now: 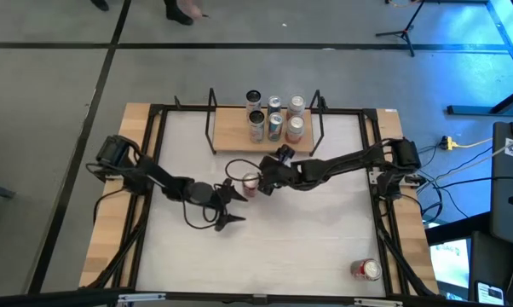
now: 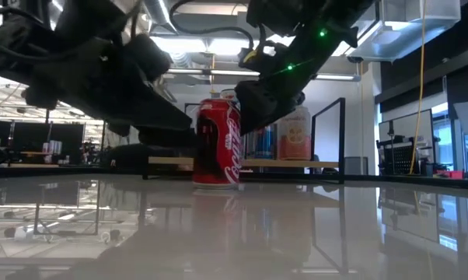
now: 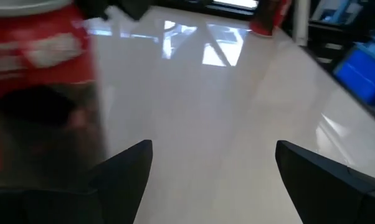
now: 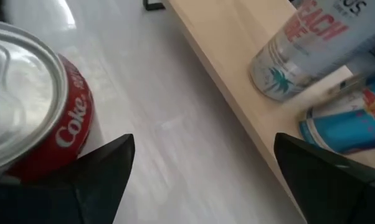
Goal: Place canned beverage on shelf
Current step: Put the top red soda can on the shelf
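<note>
Fingers on both grippers are spread wide w/ nothing between them. Right gripper (image 1: 258,181) sits mid-table, just beside the red Coca-Cola can w/ silver top (image 1: 250,182), fingertips not reaching around it; in its wrist view the can (image 4: 35,121) sits off by one dark finger (image 4: 97,177), other finger (image 4: 327,180) well clear, gap between them showing bare table. Left gripper (image 1: 233,207) is on the near side of the can, pointing toward the right arm, jaws apart; its wrist view shows the red can (image 3: 41,87) blurred at the edge, outside both fingers (image 3: 122,177).

Can stands upright on the white glossy tabletop (image 1: 316,239), in front of the shelf, not on it. Low view: can (image 2: 218,142) upright on the table, both arms hanging close above and beside it.

Small light-wood shelf w/ thin black rod uprights (image 1: 231,130) is at the far table edge, holding abt six cans (image 1: 275,116) in two rows, incl. a pale peach-labelled can (image 4: 306,46) and a blue can (image 4: 346,121) seen from the right wrist. Second red can (image 1: 366,269) stands upright near the front right corner, well apart from both grippers.
</note>
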Controlling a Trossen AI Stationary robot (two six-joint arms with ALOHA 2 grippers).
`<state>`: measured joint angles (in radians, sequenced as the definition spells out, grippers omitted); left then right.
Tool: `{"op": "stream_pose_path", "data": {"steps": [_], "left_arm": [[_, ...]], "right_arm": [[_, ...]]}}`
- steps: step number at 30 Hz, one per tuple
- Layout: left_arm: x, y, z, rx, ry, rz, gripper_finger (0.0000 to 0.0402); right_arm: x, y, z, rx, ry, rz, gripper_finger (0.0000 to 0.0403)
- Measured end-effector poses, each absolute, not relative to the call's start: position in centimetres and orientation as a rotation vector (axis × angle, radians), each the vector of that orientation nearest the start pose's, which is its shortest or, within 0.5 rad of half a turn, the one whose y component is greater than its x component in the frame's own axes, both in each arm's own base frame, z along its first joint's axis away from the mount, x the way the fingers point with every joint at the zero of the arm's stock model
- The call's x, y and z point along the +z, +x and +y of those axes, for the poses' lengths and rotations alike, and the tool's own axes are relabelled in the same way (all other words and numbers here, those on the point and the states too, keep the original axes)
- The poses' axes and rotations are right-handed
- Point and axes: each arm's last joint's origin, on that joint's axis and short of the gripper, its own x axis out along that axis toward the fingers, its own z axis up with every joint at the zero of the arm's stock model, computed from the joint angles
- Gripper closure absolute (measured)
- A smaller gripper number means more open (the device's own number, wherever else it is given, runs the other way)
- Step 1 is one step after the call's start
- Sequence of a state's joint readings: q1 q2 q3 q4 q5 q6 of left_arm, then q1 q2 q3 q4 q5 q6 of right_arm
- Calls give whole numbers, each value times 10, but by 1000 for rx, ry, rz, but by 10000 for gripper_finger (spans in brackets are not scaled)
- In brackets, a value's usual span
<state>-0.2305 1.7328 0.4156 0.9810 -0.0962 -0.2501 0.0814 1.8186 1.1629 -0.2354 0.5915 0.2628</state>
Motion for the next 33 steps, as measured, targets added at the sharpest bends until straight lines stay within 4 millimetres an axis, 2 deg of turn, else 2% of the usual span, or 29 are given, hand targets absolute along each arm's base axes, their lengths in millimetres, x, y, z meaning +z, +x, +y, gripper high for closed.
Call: {"op": "stream_pose_path", "data": {"steps": [6, 13, 21, 26, 30, 33], "left_arm": [[107, 268, -44, 36, -226, 365, 72], [100, 266, -42, 68, -256, 435, 72], [92, 260, -41, 111, -318, 547, 72], [99, 255, -41, 122, -320, 580, 72], [106, 247, -42, 63, -273, 666, 72], [117, 240, -42, 61, -247, 680, 72]], "right_arm": [[186, 374, 16, -554, -61, 784, 23], [185, 374, 21, -487, 5, 793, 23], [186, 375, 38, -408, 44, 776, 23], [187, 376, 44, -357, 61, 771, 23], [187, 375, 44, -341, 60, 788, 23], [195, 371, 44, -310, 72, 793, 23]]}}
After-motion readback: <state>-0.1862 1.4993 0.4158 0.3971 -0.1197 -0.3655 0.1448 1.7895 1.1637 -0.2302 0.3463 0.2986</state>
